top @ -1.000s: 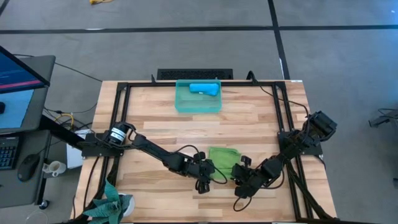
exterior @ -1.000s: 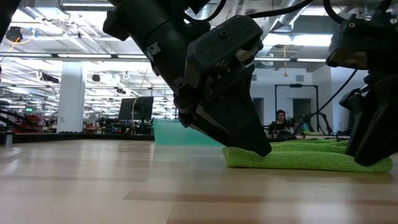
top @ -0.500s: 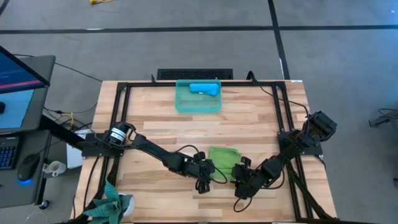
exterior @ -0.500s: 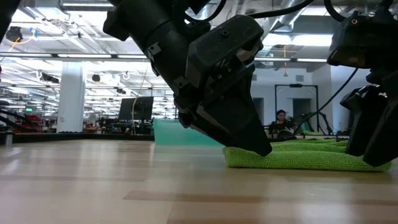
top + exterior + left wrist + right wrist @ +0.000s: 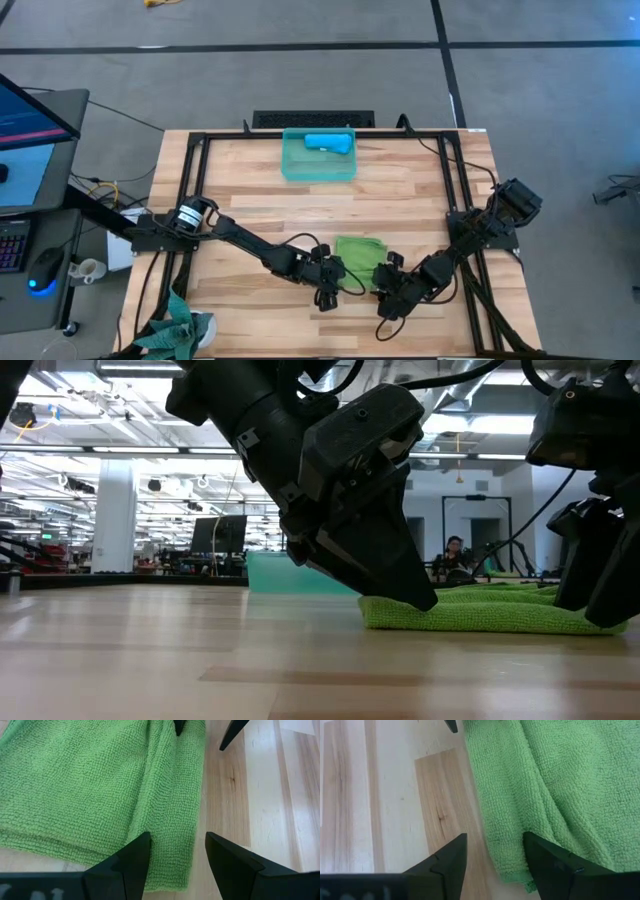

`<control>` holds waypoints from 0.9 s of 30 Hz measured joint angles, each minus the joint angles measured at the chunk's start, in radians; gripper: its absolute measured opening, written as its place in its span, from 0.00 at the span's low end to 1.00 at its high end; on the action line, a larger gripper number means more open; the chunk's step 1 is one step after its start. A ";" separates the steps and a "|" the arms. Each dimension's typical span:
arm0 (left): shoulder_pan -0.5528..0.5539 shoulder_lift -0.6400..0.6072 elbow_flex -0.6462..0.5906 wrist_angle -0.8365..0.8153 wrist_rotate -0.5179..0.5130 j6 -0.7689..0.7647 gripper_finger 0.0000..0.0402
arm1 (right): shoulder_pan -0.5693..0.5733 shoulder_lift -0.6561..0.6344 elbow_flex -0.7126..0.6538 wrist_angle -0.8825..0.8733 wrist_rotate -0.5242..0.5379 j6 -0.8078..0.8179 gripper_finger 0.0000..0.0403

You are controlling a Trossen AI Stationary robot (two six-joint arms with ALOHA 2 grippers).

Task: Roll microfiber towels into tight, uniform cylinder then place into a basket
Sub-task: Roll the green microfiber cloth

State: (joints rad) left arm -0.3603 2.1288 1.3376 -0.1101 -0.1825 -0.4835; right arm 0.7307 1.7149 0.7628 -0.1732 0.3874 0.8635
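Microfiber towels are at two stages: the lime green towel [image 5: 360, 255] lies flat and folded on the table [image 5: 250, 190], not yet rolled, while the sky-blue towel [image 5: 329, 142] is already seen rolled inside the basket [image 5: 318, 168], well beyond both hands at the far side of the table. The left hand [image 5: 175, 852] is held low with its fingers spread, one finger [image 5: 134, 857] over the towel's near edge and the other over bare wood just beside it; nothing is pinched. The right hand [image 5: 495, 855] is likewise spread, set at the opposite corner of the same edge, with one finger [image 5: 547, 860] over the cloth and the other over the wood, gripping nothing. The two hands face each other along that edge, and each hand's fingertips can be made out at the far end of the other's wrist view. From here, several failures can be judged likely. If only the top layer of the fold is caught, the layers would be pulled apart and a loose, uneven roll produced. If one hand closes or advances ahead of the other, the roll would be skewed into a cone. If the fingers are pressed too hard on the wood, the cloth could be pushed away rather than lifted. A collision between the hands is also possible, given how near they stand.
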 joint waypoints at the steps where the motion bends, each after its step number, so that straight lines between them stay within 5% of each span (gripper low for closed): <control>1: 0.000 0.000 0.000 0.000 0.000 -0.001 0.47 | 0.000 0.000 0.001 -0.001 0.000 0.000 0.55; 27: -0.001 0.000 0.000 -0.002 0.000 -0.029 0.47 | -0.007 -0.008 0.095 -0.153 -0.054 -0.067 0.55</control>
State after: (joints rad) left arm -0.3611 2.1288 1.3373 -0.1120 -0.1829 -0.5121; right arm 0.7238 1.7073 0.8581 -0.3259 0.3334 0.7970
